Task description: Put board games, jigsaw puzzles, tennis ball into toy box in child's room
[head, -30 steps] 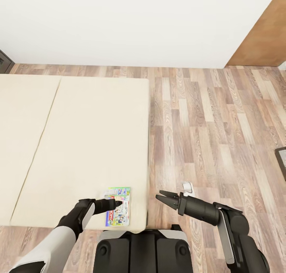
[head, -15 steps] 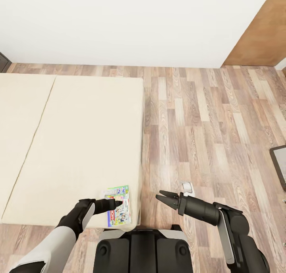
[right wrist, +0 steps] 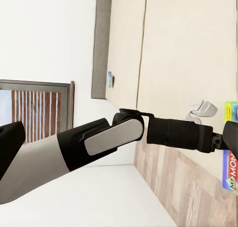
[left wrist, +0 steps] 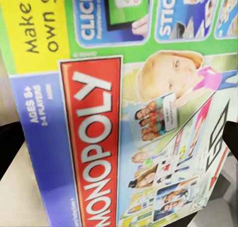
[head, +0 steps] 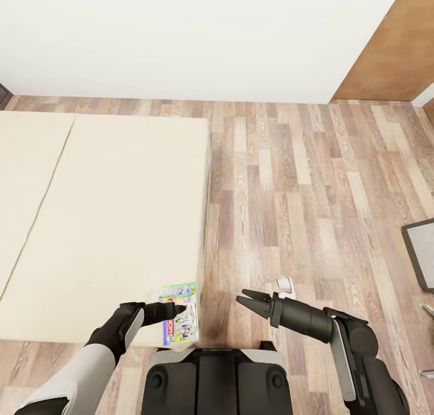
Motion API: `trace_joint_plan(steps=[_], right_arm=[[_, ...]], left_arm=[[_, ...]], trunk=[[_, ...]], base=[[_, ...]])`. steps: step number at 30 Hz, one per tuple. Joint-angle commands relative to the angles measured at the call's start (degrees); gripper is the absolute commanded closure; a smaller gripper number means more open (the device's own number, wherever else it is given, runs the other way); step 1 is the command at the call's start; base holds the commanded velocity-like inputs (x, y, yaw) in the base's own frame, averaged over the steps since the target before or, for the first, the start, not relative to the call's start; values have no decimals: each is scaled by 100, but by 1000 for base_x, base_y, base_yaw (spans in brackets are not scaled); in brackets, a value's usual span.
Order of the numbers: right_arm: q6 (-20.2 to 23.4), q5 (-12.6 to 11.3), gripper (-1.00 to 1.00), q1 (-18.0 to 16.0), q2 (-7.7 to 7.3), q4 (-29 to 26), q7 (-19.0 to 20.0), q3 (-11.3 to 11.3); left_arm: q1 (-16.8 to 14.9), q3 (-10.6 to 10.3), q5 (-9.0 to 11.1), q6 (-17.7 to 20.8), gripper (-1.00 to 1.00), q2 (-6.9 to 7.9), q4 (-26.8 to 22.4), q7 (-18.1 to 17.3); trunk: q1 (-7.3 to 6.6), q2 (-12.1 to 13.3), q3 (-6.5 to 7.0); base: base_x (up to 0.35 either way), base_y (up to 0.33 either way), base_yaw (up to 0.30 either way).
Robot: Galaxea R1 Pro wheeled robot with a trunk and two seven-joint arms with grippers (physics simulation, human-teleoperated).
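Note:
The green Monopoly board game [head: 179, 314] with its red banner is held flat over the near right corner of the beige bed [head: 102, 222]. My left gripper [head: 176, 310] is shut on it. The left wrist view shows the printed lid [left wrist: 124, 113] close up, with dark fingers [left wrist: 10, 147] at its sides. Over the wood floor to the right of the bed, my right gripper [head: 247, 299] hangs open, holding nothing. In the right wrist view a small blue board game [right wrist: 110, 79] lies on the bed by the grey headboard [right wrist: 101, 38].
Wood-plank floor [head: 301, 192] stretches to the right of the bed up to a white wall [head: 199, 35]. A brown wooden panel [head: 392, 53] stands at the far right. A dark-framed grey object [head: 422, 252] sits at the right edge. A dark-framed window [right wrist: 34, 113] shows in the right wrist view.
The whole view has shifted: the bed slides left in the picture and more floor shows at right, so the camera moved. The Monopoly box stays in my left gripper; both arms keep their pose.

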Motion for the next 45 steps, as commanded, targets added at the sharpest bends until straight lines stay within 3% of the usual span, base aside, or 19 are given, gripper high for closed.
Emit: trace_joint_plan(steps=[1, 33, 39, 45], right_arm=[[37, -3, -100, -3, 4, 0, 16, -8], [37, 11, -100, -4, 4, 0, 11, -6], [43, 7, -100, -4, 4, 0, 8, -8], [42, 3, -100, -4, 4, 0, 7, -8]], left_arm=[[-1, 46, -15, 46, -100, -7, -9, -30], [-1, 45, 8, 9, -100, 28, -10, -67], [10, 86, 46, 1, -100, 112, -17, -125], [16, 111, 79, -3, -100, 354, -19, -144]], trunk=[[3, -9, -6], [3, -9, -6], [3, -9, -6], [3, -9, -6]], base=[[0, -107, 0], [0, -7, 0], [0, 0, 0], [0, 0, 0]])
